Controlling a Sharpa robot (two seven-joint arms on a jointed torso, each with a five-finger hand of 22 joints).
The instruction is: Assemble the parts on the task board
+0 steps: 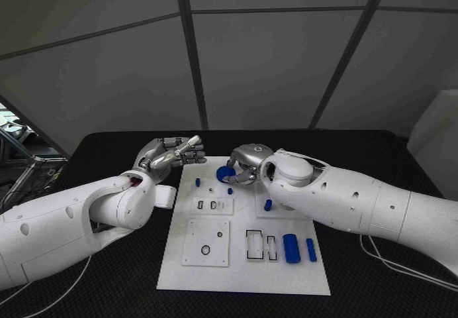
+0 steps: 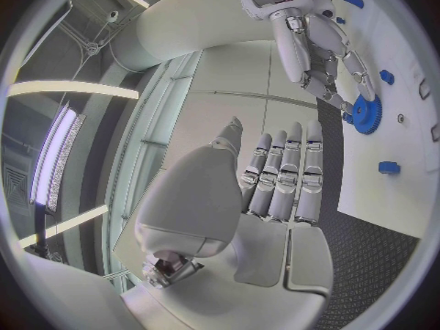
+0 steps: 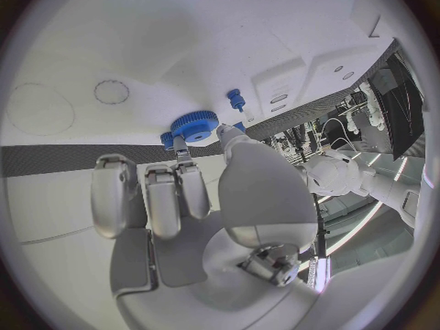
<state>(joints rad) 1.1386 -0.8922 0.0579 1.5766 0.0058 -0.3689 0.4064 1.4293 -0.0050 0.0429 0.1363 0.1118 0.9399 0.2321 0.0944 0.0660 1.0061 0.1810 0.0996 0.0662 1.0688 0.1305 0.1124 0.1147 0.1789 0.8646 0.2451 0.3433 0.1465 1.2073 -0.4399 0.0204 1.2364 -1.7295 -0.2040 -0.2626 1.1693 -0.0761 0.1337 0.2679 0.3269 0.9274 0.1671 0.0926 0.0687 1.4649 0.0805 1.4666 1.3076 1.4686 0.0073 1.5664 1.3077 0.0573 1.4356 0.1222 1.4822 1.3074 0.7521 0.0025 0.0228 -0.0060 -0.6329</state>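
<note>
Right robot hand (image 1: 250, 161) pinches blue gear (image 1: 226, 173) above task board (image 1: 243, 278); left robot hand (image 1: 172, 156) empty, fingers apart

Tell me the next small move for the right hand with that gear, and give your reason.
Probably lower it gently. The right hand pinches the blue toothed gear at the far end of the white task board, apparently still above the surface, while the left hand holds nothing off the board's edge.

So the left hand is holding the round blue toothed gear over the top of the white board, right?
Not the left. The right hand pinches the round blue toothed gear at the white board's far end, as the right wrist view shows. The left hand holds nothing.
</note>
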